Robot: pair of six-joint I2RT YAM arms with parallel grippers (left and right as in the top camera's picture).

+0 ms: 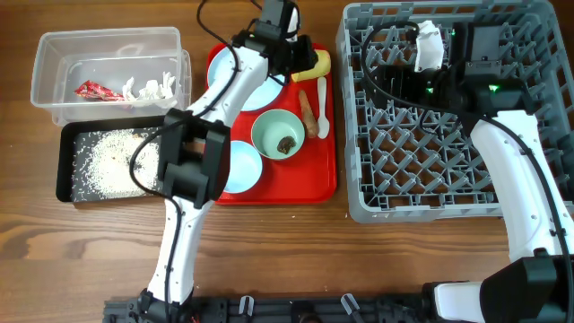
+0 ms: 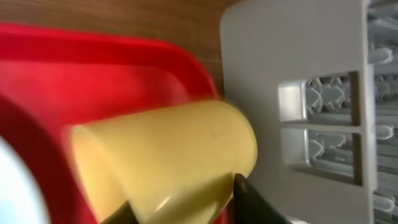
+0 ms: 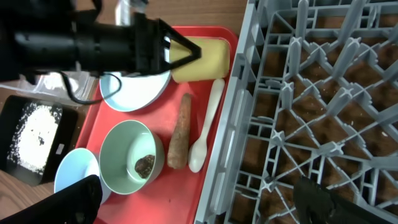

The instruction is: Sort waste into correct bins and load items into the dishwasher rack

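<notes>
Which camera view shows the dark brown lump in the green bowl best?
The right wrist view: the dark brown lump sits large and unobstructed inside the pale green bowl. The overhead view shows it too, but smaller. The left wrist view does not show it.

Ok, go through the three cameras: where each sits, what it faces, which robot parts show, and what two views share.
Overhead: fixed above the table, looking straight down on red tray, dishwasher rack, left arm and right arm.
Left wrist: on the left arm, low over the yellow cup, facing the rack wall; its dark fingertips show.
Right wrist: over the rack's edge, facing the tray; its fingertips and the left gripper show.
Shared: both wrist views show the cup.
</notes>
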